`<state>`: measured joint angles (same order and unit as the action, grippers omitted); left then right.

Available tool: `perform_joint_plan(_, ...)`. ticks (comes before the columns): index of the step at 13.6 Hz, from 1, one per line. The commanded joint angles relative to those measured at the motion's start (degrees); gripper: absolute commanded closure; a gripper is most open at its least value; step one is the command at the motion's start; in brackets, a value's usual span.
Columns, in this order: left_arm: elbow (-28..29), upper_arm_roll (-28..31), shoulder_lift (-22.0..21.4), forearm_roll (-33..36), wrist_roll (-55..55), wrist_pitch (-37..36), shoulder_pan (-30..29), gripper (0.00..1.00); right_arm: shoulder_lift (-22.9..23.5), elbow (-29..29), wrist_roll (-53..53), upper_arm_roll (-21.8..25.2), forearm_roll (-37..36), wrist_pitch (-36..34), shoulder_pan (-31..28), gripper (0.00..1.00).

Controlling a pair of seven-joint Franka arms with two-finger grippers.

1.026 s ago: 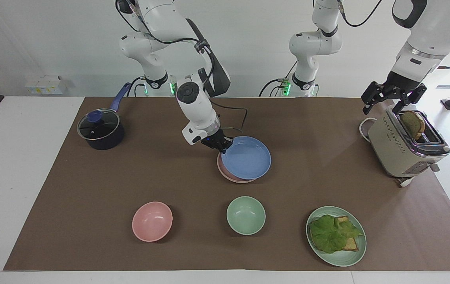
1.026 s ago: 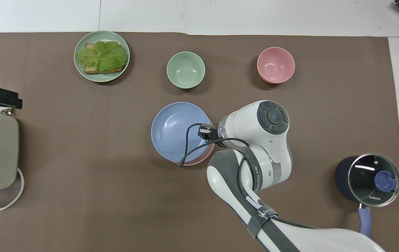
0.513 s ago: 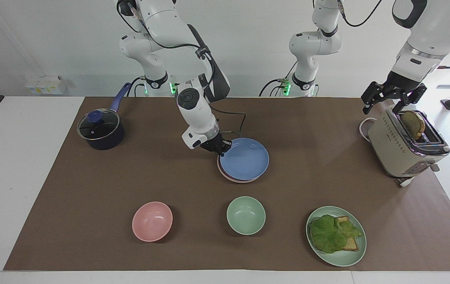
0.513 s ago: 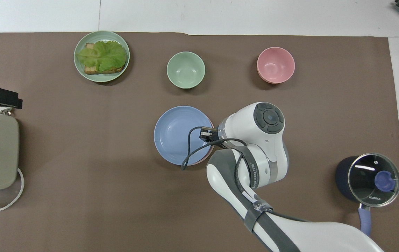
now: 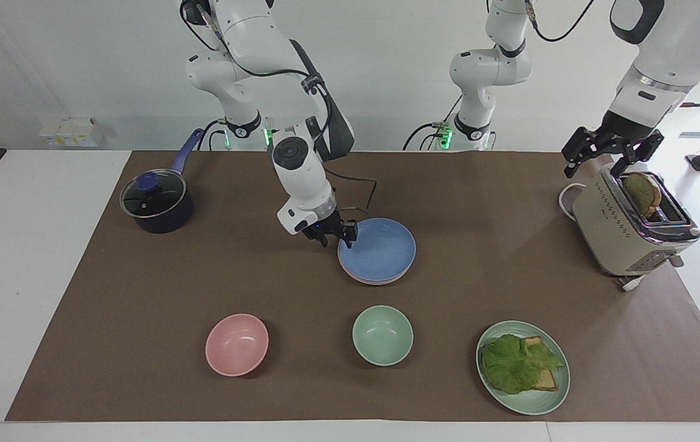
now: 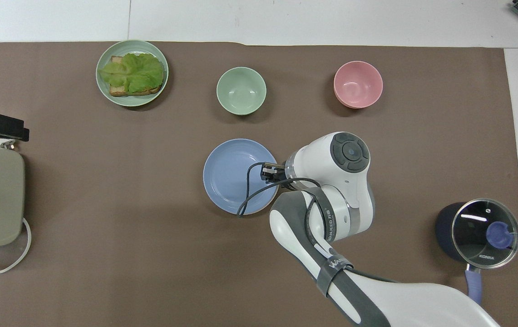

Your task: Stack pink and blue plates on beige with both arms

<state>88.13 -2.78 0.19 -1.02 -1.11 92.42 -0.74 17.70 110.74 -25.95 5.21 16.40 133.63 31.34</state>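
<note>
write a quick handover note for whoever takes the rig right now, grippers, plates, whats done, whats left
Right gripper: open, at the rim of the blue plate on the side toward the right arm's end, no longer gripping it.
Left gripper: open, waiting over the toaster, holding nothing.
Plates: blue lies flat on top of the stack mid-table; a pink plate edge shows under it. The beige plate is not visible, presumably at the bottom.
Done: blue is placed on the stack.
Left: back the right arm away and confirm beige is underneath.

Saucepan (image 5: pixel 156 202), toaster (image 5: pixel 632 230), pink bowl (image 5: pixel 237 344), green bowl (image 5: pixel 382 335), lettuce-toast plate (image 5: pixel 537 402).
</note>
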Motion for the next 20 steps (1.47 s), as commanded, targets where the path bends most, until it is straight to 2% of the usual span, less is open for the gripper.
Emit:
perform_joint_plan(1,0.3,-0.1,-0.3,0.7,-0.3,-0.6,-0.2,0.0,-3.9,0.0,1.5,0.1,-4.8,-1.5,-2.9,0.0)
perform_joint_plan(4,0.3,-0.1,-0.3,0.7,-0.2,-0.6,-0.2,0.0,-7.2,-1.1,1.7,0.1,-13.2,-5.9,-6.4,0.0)
perform_joint_plan(6,0.3,-0.1,-0.4,0.7,-0.3,-0.6,-0.2,0.0,-9.3,-2.7,1.7,0.1,-15.7,-9.9,-8.0,0.0)
perform_joint_plan(9,0.3,-0.1,-0.3,0.7,-0.2,-0.6,-0.2,0.0,-11.8,-5.3,5.3,0.1,-15.6,-16.4,-10.2,0.0)
perform_joint_plan(13,0.3,-0.1,-0.3,0.7,-0.3,-0.6,-0.2,0.0,-16.6,-5.3,9.8,0.1,-14.8,-23.2,-13.1,0.0)
perform_joint_plan(20,0.3,-0.1,-0.4,0.7,-0.2,-0.6,-0.2,0.0,-20.9,-5.2,21.0,0.1,-14.7,-32.9,-21.3,0.0)
